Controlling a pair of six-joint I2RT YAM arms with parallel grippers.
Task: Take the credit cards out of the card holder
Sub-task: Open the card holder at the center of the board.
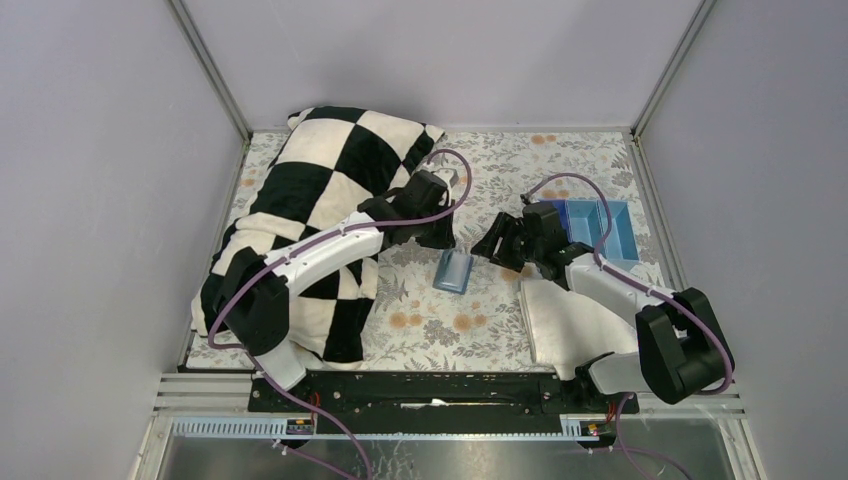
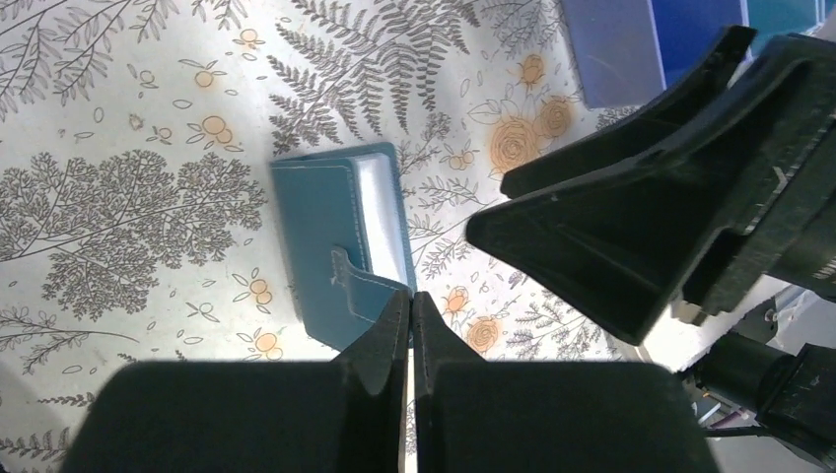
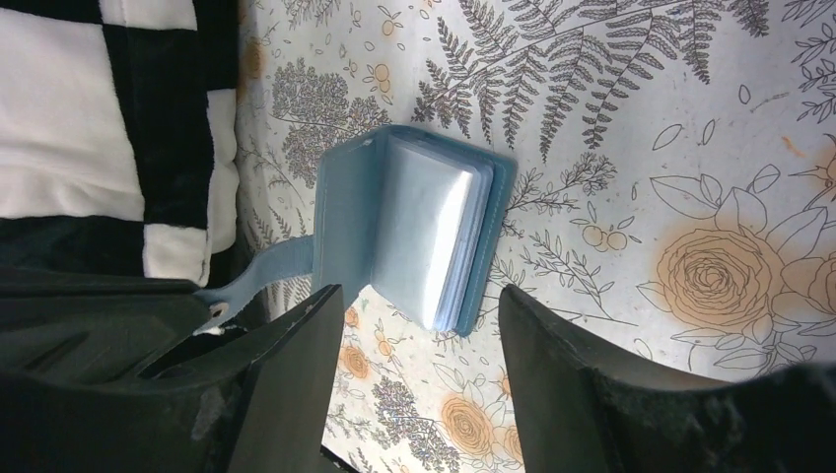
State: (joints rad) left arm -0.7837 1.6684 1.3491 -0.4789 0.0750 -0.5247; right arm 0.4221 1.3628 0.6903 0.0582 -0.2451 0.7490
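Note:
The blue card holder (image 1: 453, 270) lies open on the floral tablecloth between my two grippers. In the right wrist view the holder (image 3: 345, 212) shows a pale stack of card sleeves (image 3: 429, 241) inside, and its strap (image 3: 258, 278) runs left to my left gripper. My left gripper (image 1: 437, 236) is shut, its tips (image 2: 411, 298) pinching the strap (image 2: 347, 274) at the holder's (image 2: 325, 222) near edge. My right gripper (image 1: 499, 247) is open, fingers apart (image 3: 419, 296) just short of the holder's lower corner, touching nothing.
A black-and-white checkered cloth (image 1: 320, 190) covers the left of the table, under the left arm. A blue bin (image 1: 600, 230) stands at the right behind the right gripper. A white cloth (image 1: 570, 320) lies under the right arm.

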